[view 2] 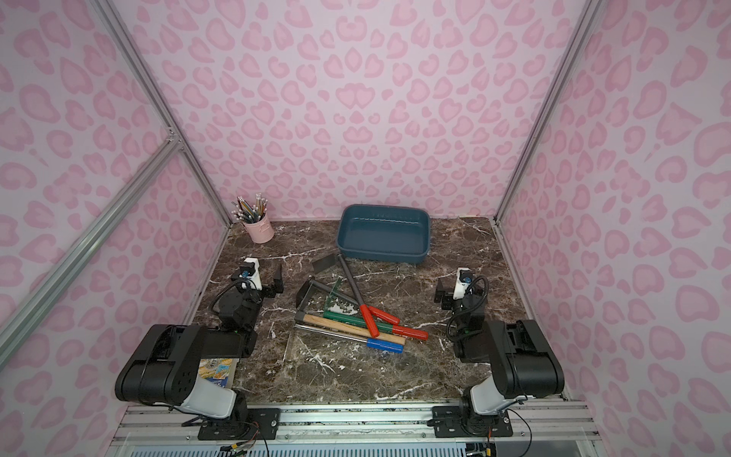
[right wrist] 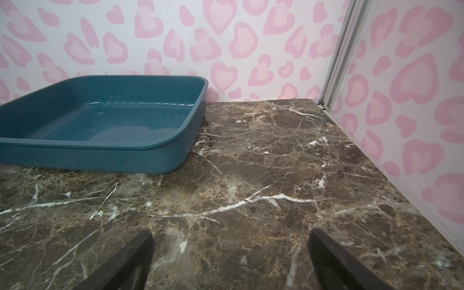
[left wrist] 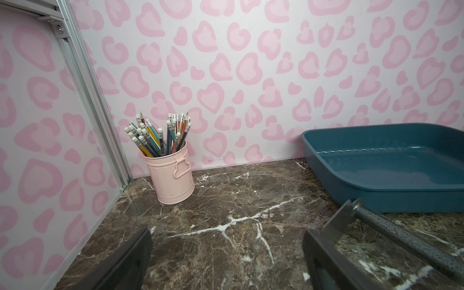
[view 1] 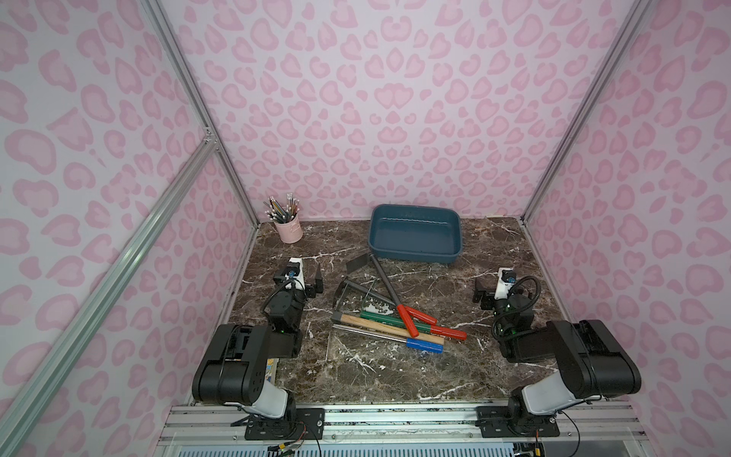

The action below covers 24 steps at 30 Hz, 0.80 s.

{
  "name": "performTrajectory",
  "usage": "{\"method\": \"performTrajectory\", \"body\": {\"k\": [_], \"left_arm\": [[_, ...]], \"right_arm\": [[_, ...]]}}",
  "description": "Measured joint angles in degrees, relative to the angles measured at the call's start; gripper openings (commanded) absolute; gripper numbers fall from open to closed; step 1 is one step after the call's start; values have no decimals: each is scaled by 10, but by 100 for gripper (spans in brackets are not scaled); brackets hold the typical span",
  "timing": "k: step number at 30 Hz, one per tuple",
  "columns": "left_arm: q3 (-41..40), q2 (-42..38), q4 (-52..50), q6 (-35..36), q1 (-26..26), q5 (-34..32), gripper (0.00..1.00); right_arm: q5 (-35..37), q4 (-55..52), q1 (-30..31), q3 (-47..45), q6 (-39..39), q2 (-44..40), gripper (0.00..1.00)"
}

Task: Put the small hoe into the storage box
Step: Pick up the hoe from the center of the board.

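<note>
Left wrist view, left jaws: wide apart, empty.
Right jaws: wide apart, empty, over bare surface (right wrist: pixel 251 163).
Small hoe (view 1: pixel 385 283): on the surface, blade near the storage box (view 1: pixel 411 255), red handle across other tools (view 1: pixel 379 322).
Risk: lifting may drag those tools; long shaft may catch the box wall.
Arms (view 1: pixel 285 312): folded low, one each side of the pile.
</note>
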Motion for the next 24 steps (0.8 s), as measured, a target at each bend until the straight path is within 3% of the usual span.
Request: {"method": "performTrajectory", "body": {"k": [12,18,24], "left_arm": [[48,-21,-53,-4,0,-6,97],[113,-63,-174,-10,-16,-42,97],[216,-83,-314,-64,-39,-79,98]], "right_arm": [[-6,-5,0,1,0,-25,100],[-13,-101,4,56,-5,-78,99],[-12,-226,20,106,12,-118,100]]}}
